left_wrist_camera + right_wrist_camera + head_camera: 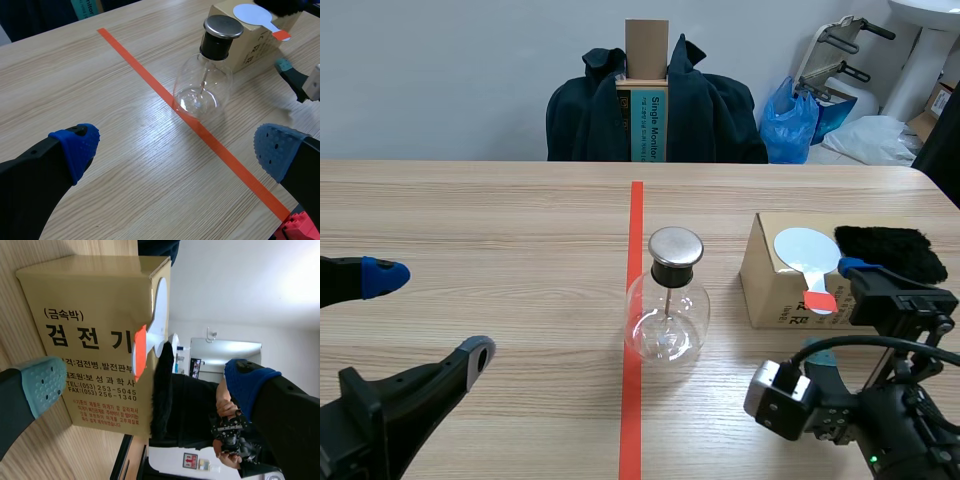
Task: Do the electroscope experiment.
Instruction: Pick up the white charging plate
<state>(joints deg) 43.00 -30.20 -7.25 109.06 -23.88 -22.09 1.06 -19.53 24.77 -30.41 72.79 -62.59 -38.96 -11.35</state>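
Note:
The electroscope, a round glass flask (665, 318) with a metal cap (676, 245), stands on the orange tape line; it also shows ahead of my left gripper as the flask (202, 87). To its right, a tan cardboard box (770, 290) carries a white paddle (804, 252) with an orange handle and a black fur pad (892, 252). My left gripper (428, 315) (177, 145) is open at the near left, holding nothing. My right gripper (835, 305) (145, 385), turned on its side, is open just before the box (90, 330). The paddle's orange handle (139, 352) lies ahead between its fingers, apart from both.
The orange tape line (635, 300) runs down the table's middle. Behind the far edge stands a chair draped with a dark jacket (705, 110), holding an upright cardboard box (647, 90). A blue bag (790, 120) sits at the back right.

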